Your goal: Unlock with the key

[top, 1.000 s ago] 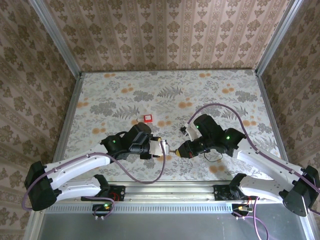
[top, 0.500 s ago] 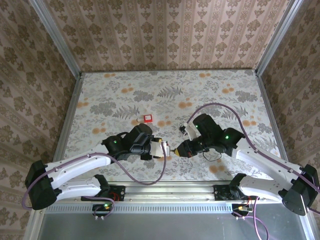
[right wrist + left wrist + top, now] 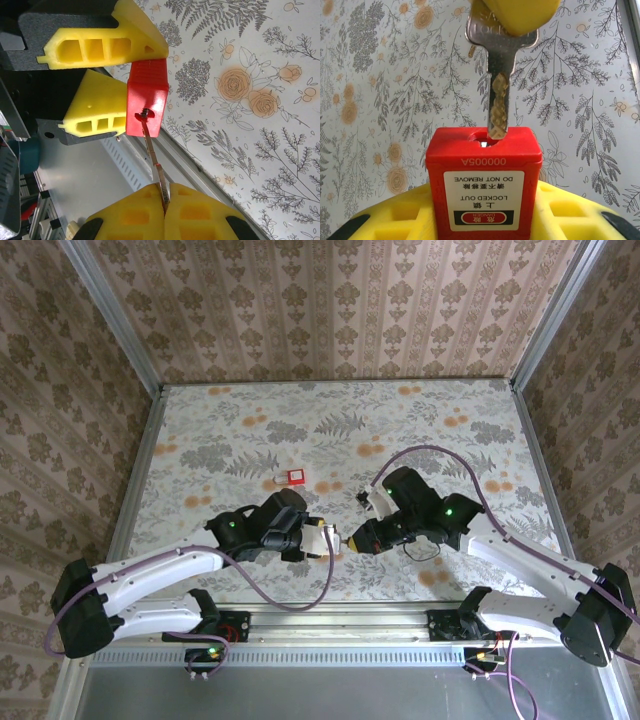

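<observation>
the red padlock [image 3: 484, 185] is off the surface [image 3: 450, 440], held in the air near its 6 o'clock edge. the left end effector [image 3: 305, 538] is closed part way on the two sides of the padlock body with its yellow pads [image 3: 95, 47]. in the top view the keyhole face looks toward 3 o'clock. the right end effector [image 3: 164, 210] is pinched tight on the head of the key [image 3: 499, 85]. the tip of the blade is at the keyhole, a little off to one side, and all of the blade is still outside.

i judge the padlock to be light and stiff, a hard plastic shell with smooth sides, so it may slip or rotate in the pads when the key turns. a hold on the flat sides, away from the keyhole face, seems right. the key is thin metal, stiff along its length but easy to bend sideways. it is best taken on the flat faces of the head, so the turning force passes without sliding. in the right wrist view the blade looks a little tilted, so a hard push may jam it.
</observation>
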You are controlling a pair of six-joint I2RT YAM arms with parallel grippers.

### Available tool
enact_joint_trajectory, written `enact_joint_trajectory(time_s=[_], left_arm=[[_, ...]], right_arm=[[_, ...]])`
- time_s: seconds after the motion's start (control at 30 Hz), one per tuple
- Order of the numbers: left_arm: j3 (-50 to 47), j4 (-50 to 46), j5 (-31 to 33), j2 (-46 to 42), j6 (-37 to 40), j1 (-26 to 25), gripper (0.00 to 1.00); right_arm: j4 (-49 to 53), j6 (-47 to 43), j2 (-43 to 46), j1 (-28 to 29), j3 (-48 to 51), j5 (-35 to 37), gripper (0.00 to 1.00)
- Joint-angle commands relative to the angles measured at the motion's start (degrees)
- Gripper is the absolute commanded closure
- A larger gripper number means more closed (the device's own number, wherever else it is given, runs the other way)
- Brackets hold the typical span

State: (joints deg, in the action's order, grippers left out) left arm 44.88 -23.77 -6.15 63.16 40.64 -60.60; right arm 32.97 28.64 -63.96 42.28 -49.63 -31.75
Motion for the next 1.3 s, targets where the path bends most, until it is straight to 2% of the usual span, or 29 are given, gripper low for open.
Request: enact_joint_trajectory(time_s=[0.0,0.27,0.47,0.8,0.93,1.13,1.27], left_arm=[[-0.23,1.18,-0.12,0.74,1.02,-1.26,0.98],[-0.53,1.78,0.41,0.00,0.85,-1.85,0.98],[0.05,0.94,-1.53,-0.07,0.18,-1.88,1.00],[5.11,-2.95,-5.36,3.77,-3.46,-2.59,1.00],[4.72,-0.36,-0.98,3.75,-5.03,-3.79,1.00],[0.31,8.21,7.94,1.05,-4.34,-8.86,1.00],[-2.31,12.61,10.68,-0.54,-2.84,-11.46,1.00]], right_arm=[[-0.92,-0.26,-0.62,0.30,-2.05,0.54,1.00],[-1.24,0.01,-2.03,0.28,-1.75,0.81,1.00],[0.27,-2.01,-2.76,0.55,-2.94,0.81,1.00],[5.44,-9.21,-7.76,5.79,-7.67,5.58,1.00],[3.66,-7.39,-9.07,5.54,-7.56,5.95,1.00],[-6.62,0.18,-9.47,3.37,-4.09,-1.38,1.00],[-9.33,1.94,-9.20,1.59,-2.26,-4.42,1.00]])
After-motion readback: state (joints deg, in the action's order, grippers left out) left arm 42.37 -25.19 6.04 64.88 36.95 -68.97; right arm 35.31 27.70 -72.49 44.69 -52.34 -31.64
